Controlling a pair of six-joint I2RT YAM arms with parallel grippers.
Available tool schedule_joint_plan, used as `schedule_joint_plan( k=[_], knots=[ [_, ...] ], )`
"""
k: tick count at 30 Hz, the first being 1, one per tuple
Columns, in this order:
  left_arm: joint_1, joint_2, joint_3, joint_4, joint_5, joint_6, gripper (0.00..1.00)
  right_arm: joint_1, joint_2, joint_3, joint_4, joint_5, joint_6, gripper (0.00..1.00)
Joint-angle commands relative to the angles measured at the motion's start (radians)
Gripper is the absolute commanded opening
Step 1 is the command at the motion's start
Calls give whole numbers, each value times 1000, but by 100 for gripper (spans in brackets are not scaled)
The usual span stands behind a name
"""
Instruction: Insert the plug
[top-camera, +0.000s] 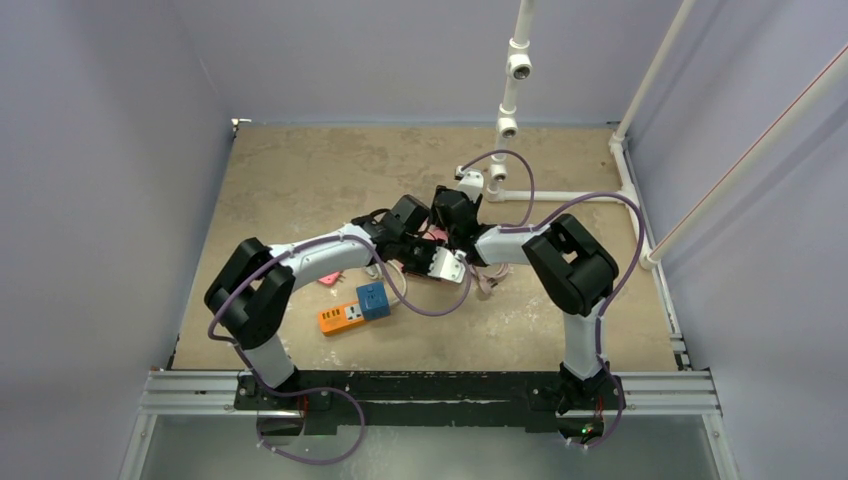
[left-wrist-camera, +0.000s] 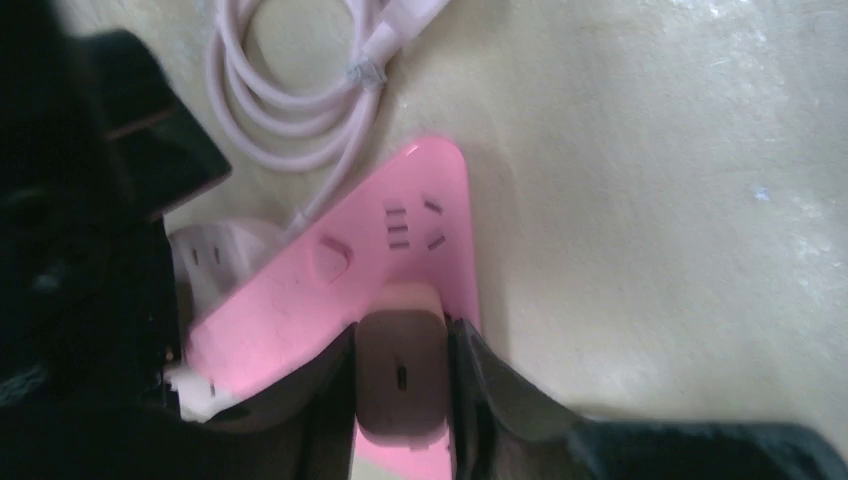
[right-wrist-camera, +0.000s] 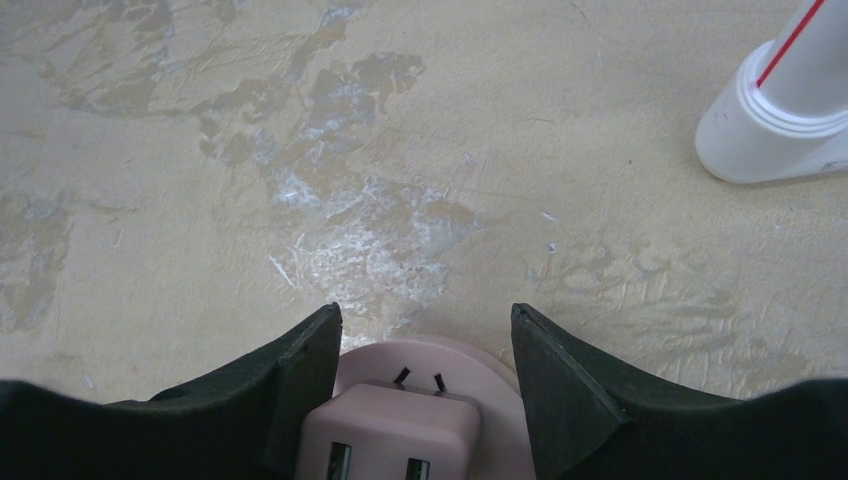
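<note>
A pink power strip (left-wrist-camera: 330, 270) lies on the tan table, and a small pale-pink plug block (left-wrist-camera: 400, 380) stands on its near end. My left gripper (left-wrist-camera: 400, 335) is shut on that block, one black finger pressed to each side. In the right wrist view the same plug (right-wrist-camera: 385, 435) shows two slots on top. Two socket slots show in the strip's rounded pink end (right-wrist-camera: 480, 365). My right gripper (right-wrist-camera: 425, 325) holds the strip's rounded end, with a finger against each side. From above, both wrists meet over the pink strip (top-camera: 437, 236).
The strip's pale pink cable (left-wrist-camera: 290, 120) lies coiled just beyond it. A white socket piece (left-wrist-camera: 215, 255) sits under its left edge. An orange power strip (top-camera: 342, 318) with a blue cube (top-camera: 373, 299) lies near left. White pipe fittings (right-wrist-camera: 770, 130) stand at the far right.
</note>
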Motion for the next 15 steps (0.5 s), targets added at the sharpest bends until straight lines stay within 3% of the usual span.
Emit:
schedule_joint_plan(
  k=[1,7,15],
  knots=[
    [76,160,-162,-30,-269,129,0,65,-43,5,-155,-131,41,64],
    [106,130,-254,46,-264,135,0,41,-53,-1,-151,-146,33,64],
    [114,130,-230,33,-241,120,0,33,-66,8,-164,-156,28,65]
  ],
)
